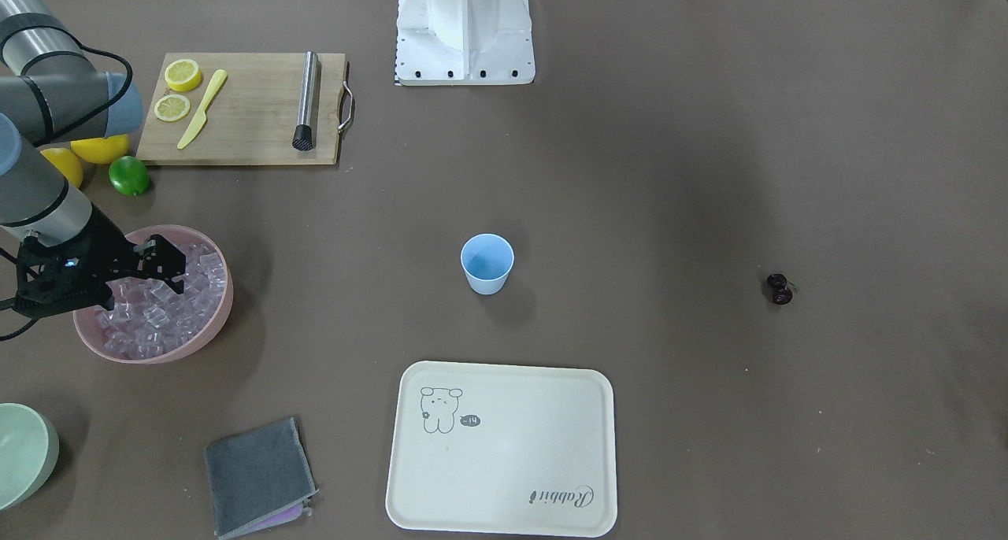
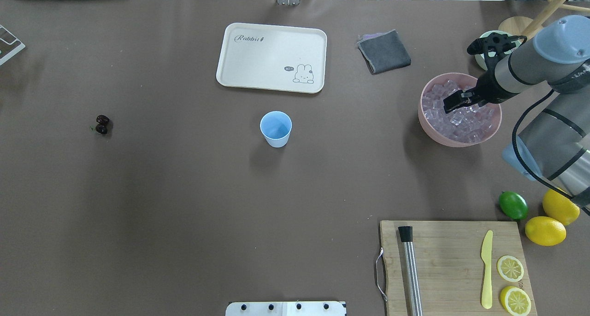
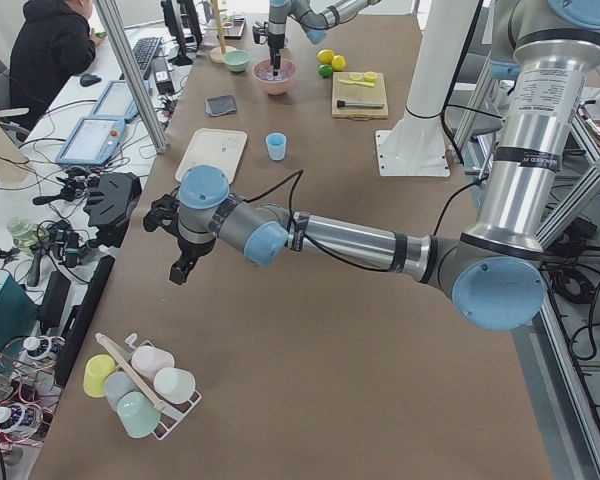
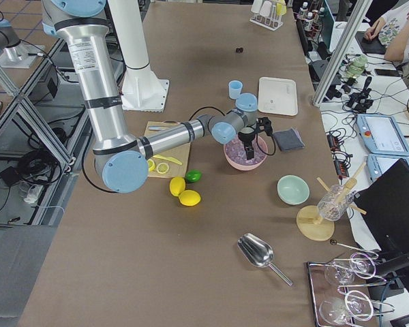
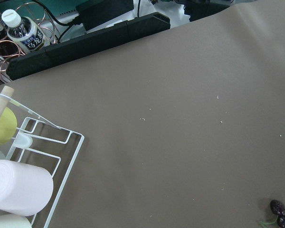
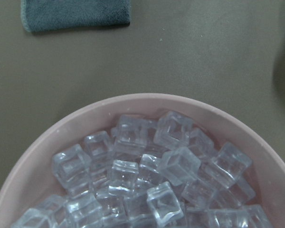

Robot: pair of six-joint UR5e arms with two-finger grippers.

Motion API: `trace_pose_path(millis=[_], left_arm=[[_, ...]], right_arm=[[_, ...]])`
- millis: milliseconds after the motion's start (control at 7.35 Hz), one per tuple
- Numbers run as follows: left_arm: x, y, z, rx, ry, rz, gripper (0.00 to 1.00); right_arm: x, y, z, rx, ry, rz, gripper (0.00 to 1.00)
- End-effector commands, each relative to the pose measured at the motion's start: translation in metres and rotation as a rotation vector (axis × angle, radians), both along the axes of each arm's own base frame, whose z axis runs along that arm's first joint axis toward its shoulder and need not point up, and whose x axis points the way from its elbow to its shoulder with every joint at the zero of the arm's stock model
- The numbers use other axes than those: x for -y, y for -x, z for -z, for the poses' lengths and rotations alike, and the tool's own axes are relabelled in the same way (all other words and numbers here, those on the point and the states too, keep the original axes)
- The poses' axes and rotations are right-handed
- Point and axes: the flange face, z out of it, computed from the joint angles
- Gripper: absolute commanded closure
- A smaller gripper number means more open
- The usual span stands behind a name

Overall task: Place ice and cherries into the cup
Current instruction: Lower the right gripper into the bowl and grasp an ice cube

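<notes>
The light-blue cup (image 1: 487, 263) stands upright mid-table, and it also shows in the overhead view (image 2: 276, 128). The ice (image 1: 169, 312) fills a pink bowl (image 1: 211, 331); the right wrist view shows the cubes (image 6: 147, 175) close below. My right gripper (image 1: 161, 263) hangs just over the ice (image 2: 454, 120), jaws apart and empty. The dark cherries (image 1: 780, 288) lie alone on the table far from the cup, and they also show in the overhead view (image 2: 102, 124) and the left wrist view (image 5: 280, 217). My left gripper (image 3: 180, 272) shows only in the exterior left view; it is open.
A cream tray (image 1: 504, 461) lies beyond the cup. A grey cloth (image 1: 256, 473) and a pale green bowl (image 1: 20, 453) sit near the pink bowl. A cutting board (image 1: 252, 123) holds lemon slices, a yellow knife and a metal muddler. A lime (image 1: 128, 175) and lemons lie beside it. A cup rack (image 5: 33, 156) stands near my left arm.
</notes>
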Motion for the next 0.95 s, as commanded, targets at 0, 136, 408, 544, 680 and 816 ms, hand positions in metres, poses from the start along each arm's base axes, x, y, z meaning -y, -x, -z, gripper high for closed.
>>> trace_pose_path(millis=[0,136,408,544,680,816], left_arm=[[0.011,-0.006,0.000,-0.001,0.004,-0.009,0.02],[0.011,-0.007,0.001,-0.001,0.002,-0.011,0.02],[0.011,-0.008,0.000,-0.001,0.002,-0.012,0.02],[0.011,-0.008,0.000,-0.001,0.002,-0.012,0.02],[0.012,-0.014,0.001,-0.002,-0.016,-0.021,0.02],[0.012,-0.018,-0.002,-0.002,-0.015,-0.029,0.02]], right_arm=[[-0.005,0.012,0.001,0.001,0.013,-0.008,0.03],[-0.011,0.024,-0.008,-0.034,0.005,-0.007,0.04],[-0.013,0.023,-0.009,-0.040,0.000,-0.013,0.04],[-0.013,0.023,-0.007,-0.038,-0.002,-0.013,0.09],[-0.013,0.023,-0.010,-0.041,0.001,-0.013,0.28],[-0.013,0.023,-0.010,-0.040,0.001,-0.011,0.44]])
